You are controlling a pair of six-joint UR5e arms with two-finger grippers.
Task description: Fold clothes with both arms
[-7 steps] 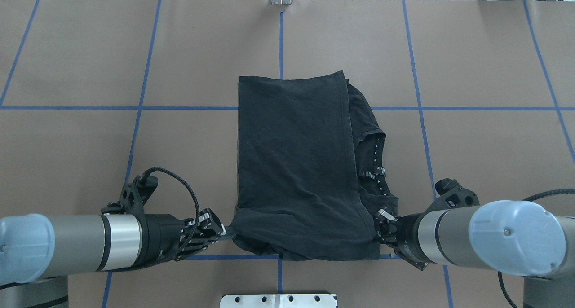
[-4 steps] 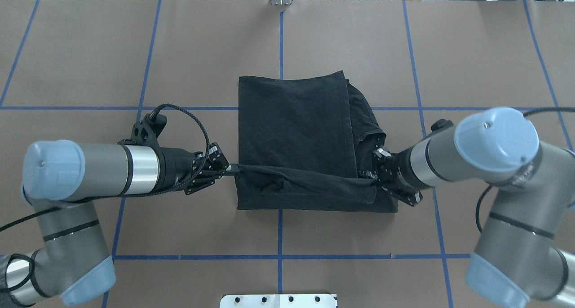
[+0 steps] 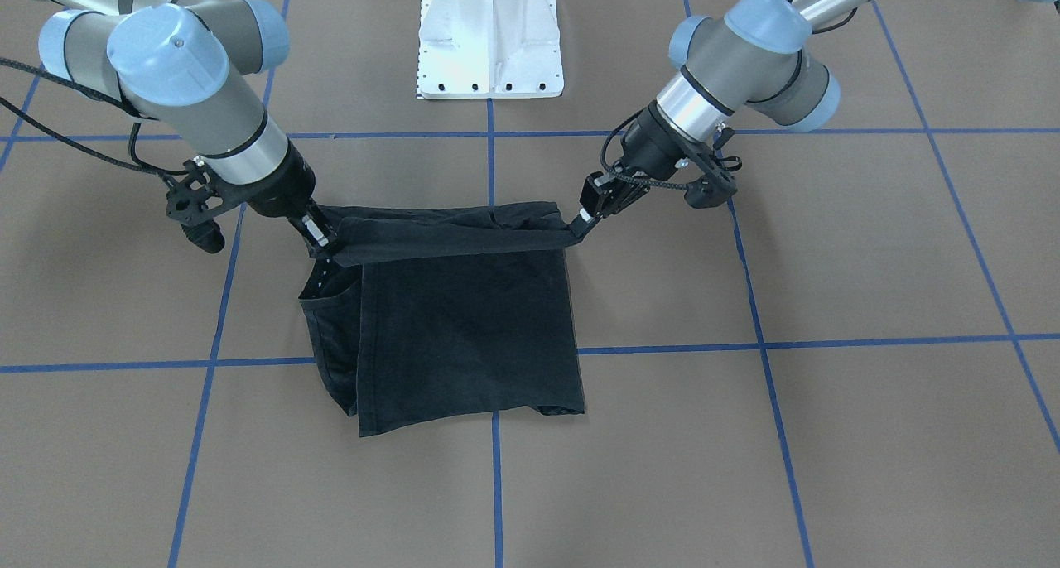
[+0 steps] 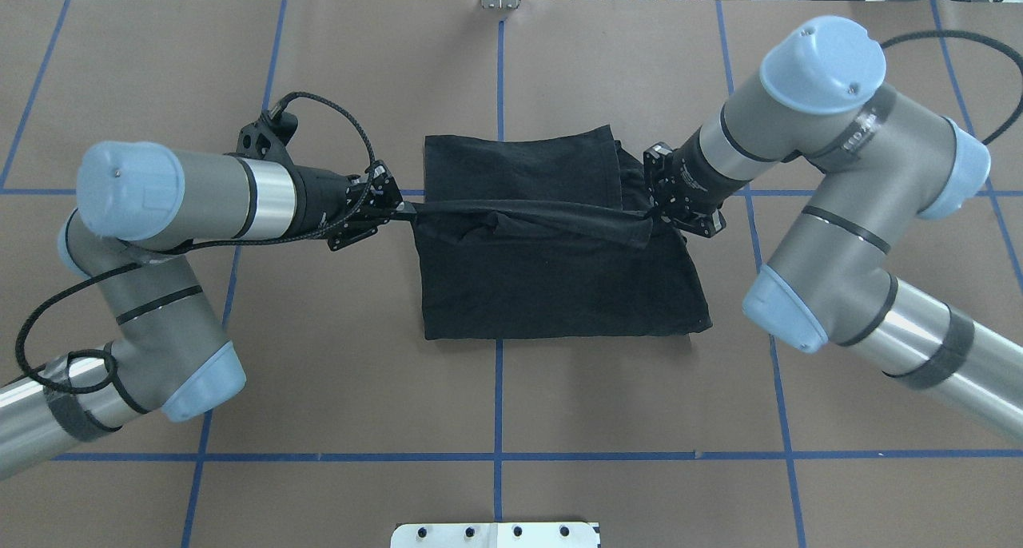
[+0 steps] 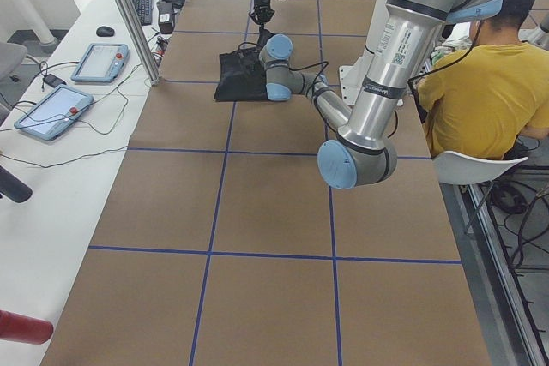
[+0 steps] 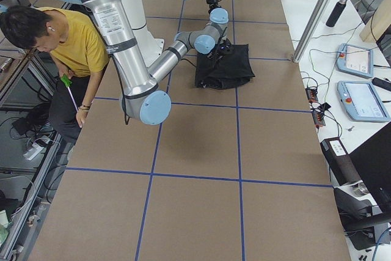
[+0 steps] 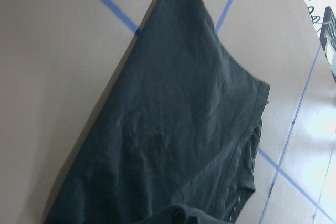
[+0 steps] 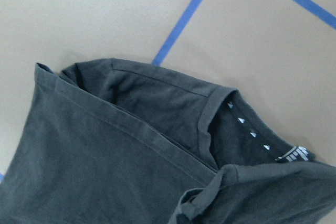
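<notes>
The black T-shirt lies folded at the middle of the table, also seen as the T-shirt. Its near edge is lifted and stretched taut as a band between both arms, above the flat part. My left gripper is shut on the band's left end, seen again as the left gripper. My right gripper is shut on the right end beside the collar, also the right gripper. The left wrist view shows flat black cloth. The collar with small white marks shows in the right wrist view. The print is hidden.
The brown table carries a grid of blue tape lines. The white pedestal base stands at the robot's side. A person in a yellow shirt sits beside the table. Tablets and cables lie on the side bench.
Both grippers have moved away from the robot toward the far side, carrying the shirt's near edge up and over the flat part. The folded shape now reaches less far toward the robot.
</notes>
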